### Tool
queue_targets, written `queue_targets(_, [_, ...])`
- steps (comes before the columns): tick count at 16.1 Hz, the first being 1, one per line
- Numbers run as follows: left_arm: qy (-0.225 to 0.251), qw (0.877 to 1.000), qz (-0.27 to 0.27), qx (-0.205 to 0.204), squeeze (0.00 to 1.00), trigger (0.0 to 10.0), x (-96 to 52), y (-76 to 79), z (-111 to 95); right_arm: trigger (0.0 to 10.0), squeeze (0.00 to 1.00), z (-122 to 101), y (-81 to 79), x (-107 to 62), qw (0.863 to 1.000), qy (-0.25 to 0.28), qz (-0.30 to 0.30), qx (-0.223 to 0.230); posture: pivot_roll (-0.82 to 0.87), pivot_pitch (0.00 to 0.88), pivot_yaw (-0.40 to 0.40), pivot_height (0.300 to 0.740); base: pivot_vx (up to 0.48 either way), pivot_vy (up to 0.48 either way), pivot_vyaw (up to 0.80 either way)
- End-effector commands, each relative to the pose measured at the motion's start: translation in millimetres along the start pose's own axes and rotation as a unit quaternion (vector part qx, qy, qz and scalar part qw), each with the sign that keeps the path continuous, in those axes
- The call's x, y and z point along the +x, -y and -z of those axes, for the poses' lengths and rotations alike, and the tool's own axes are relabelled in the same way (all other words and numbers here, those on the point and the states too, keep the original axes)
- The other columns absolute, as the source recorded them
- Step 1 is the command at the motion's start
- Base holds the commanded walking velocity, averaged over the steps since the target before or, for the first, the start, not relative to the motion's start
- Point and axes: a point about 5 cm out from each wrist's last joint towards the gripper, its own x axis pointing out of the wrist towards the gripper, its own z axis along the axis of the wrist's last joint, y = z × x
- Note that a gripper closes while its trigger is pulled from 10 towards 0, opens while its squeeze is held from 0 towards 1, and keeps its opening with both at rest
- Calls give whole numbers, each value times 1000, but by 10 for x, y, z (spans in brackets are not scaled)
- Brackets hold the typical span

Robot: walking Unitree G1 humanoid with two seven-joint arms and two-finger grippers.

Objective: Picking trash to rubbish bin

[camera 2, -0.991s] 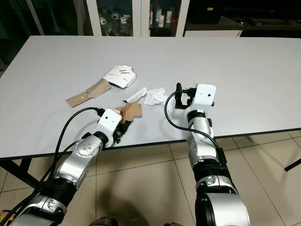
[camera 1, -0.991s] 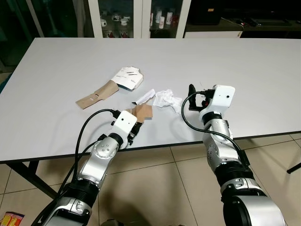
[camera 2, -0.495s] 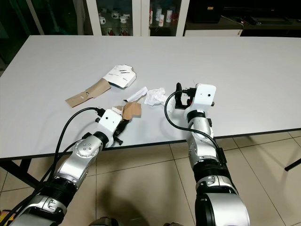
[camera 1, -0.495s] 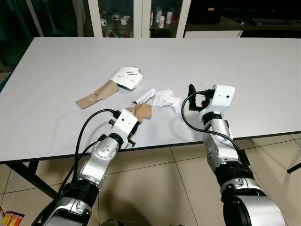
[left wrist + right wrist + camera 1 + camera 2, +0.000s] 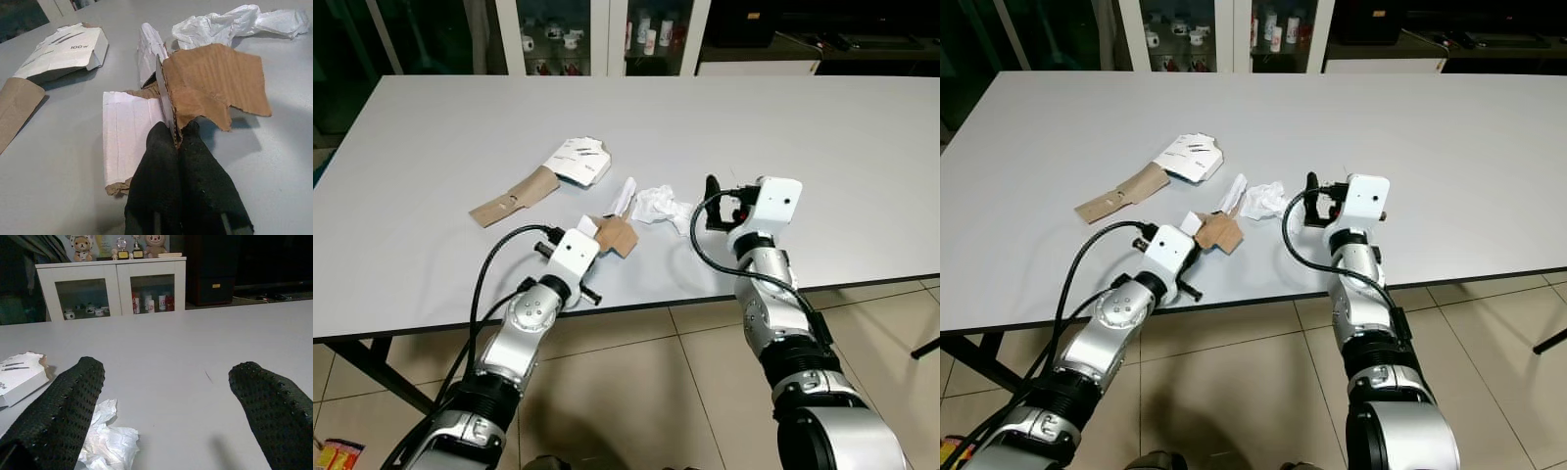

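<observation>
Your left gripper (image 5: 177, 143) is pinched on the torn cardboard (image 5: 215, 83) at the table's (image 5: 431, 117) near edge. Your right gripper (image 5: 166, 396) gapes empty beside the crumpled tissue (image 5: 661, 206). Nothing's binned; box (image 5: 579, 162) and cardboard strip (image 5: 514, 196) remain.

The torn brown corrugated cardboard scrap (image 5: 210, 83) looks rough and matt, ribbed along its edge. The crumpled white tissue paper (image 5: 230, 24) appears thin and creased. The grey table top (image 5: 803, 127) is smooth, faintly sheened. The black fingers (image 5: 63, 406) show dimpled rubbery texture.
</observation>
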Motion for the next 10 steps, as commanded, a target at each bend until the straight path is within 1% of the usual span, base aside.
queue_targets(1, [24,1000,-16,-8,0,0,7,-29,-67,10000,0,63,22,-32,1000,-12,4,1,21,38,-37,740,0,0,0])
queue_targets(4, [77,996,-44,-27,0,0,4,-111,-225,10000,0,68,19,-32,1000,-13,3,1,22,36,-38,740,0,0,0])
queue_targets(5, [111,991,-60,-44,0,0,-8,-167,-331,10000,0,69,16,-31,1000,-14,3,1,24,35,-39,740,0,0,0])
queue_targets(7, [144,983,-90,-63,0,0,-24,-263,-447,10000,0,69,13,-30,1000,-14,2,1,25,32,-39,740,0,0,0])
queue_targets(9, [159,979,-104,-72,0,0,-31,-314,-495,10000,0,68,9,-29,1000,-13,2,1,25,32,-39,740,0,0,0])
queue_targets(10, [179,974,-113,-80,0,0,-42,-354,-561,10000,0,65,7,-28,1000,-12,1,2,25,32,-39,740,0,0,0])
